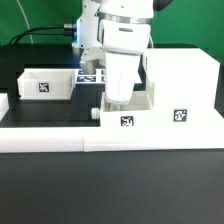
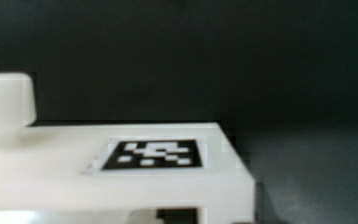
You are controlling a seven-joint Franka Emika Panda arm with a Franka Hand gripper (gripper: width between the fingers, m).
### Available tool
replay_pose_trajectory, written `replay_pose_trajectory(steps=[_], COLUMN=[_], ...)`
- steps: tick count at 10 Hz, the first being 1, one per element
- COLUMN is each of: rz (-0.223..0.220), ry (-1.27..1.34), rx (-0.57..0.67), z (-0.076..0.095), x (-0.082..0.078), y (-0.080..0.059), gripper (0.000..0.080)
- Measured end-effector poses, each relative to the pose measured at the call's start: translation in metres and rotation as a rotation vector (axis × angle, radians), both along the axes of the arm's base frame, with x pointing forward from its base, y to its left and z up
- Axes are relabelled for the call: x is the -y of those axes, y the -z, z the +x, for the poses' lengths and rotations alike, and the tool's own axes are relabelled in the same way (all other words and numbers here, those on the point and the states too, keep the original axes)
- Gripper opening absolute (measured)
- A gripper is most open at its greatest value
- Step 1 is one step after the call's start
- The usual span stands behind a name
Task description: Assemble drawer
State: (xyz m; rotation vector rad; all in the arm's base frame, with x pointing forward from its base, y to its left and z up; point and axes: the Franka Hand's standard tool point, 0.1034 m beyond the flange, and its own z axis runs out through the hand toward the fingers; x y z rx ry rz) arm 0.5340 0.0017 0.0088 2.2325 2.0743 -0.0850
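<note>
My gripper (image 1: pixel 113 100) points down into a small open white drawer tray (image 1: pixel 127 118) that has a marker tag on its front. The tray sits against the large white drawer housing (image 1: pixel 182 88) on the exterior view's right. My fingertips are hidden behind the tray's wall. A second white drawer tray (image 1: pixel 45 83) lies apart on the exterior view's left. The wrist view shows a white part with a tag (image 2: pixel 158 155) close under the hand and a white upright piece (image 2: pixel 2 100) beside it. The fingers do not show clearly there.
The marker board (image 1: pixel 88 75) lies behind the gripper, partly covered by the arm. A low white wall (image 1: pixel 110 142) runs across the middle of the table, just in front of the tray and the housing. The table top is black.
</note>
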Motion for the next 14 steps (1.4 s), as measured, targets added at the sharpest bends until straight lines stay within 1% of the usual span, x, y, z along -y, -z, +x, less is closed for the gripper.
replay_pose_trajectory(steps=[3, 14], rz=[0.008, -0.004], ry=[0.004, -0.018], rx=[0.024, 0.013], z=[0.0021, 0.0033], x=[-0.0071, -0.0069], y=[-0.0005, -0.0016], gripper=[0.0044, 0.0044])
